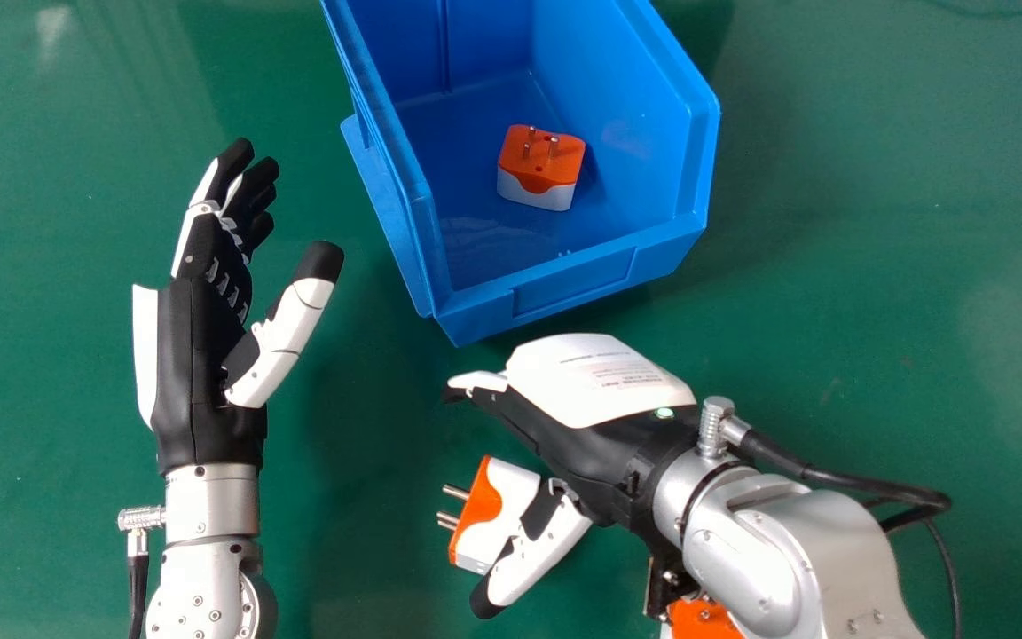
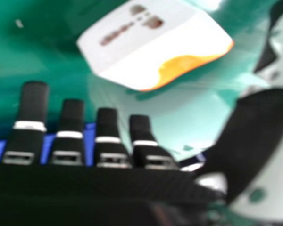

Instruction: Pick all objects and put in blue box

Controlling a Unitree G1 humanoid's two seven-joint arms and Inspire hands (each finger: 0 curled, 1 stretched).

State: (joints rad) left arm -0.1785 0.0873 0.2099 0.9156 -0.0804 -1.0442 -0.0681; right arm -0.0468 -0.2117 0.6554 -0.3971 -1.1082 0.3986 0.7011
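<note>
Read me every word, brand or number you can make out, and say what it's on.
None can be read.
White cover of the right robot hand: lines of print, too small to read.
Orange-and-white plug near that hand: dark markings, which cannot be made out.

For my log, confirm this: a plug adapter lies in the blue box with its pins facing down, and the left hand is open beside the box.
Wrong on the pins: the head view shows the plug adapter in the blue box with its pins facing up. The left hand is indeed open beside the box.
</note>
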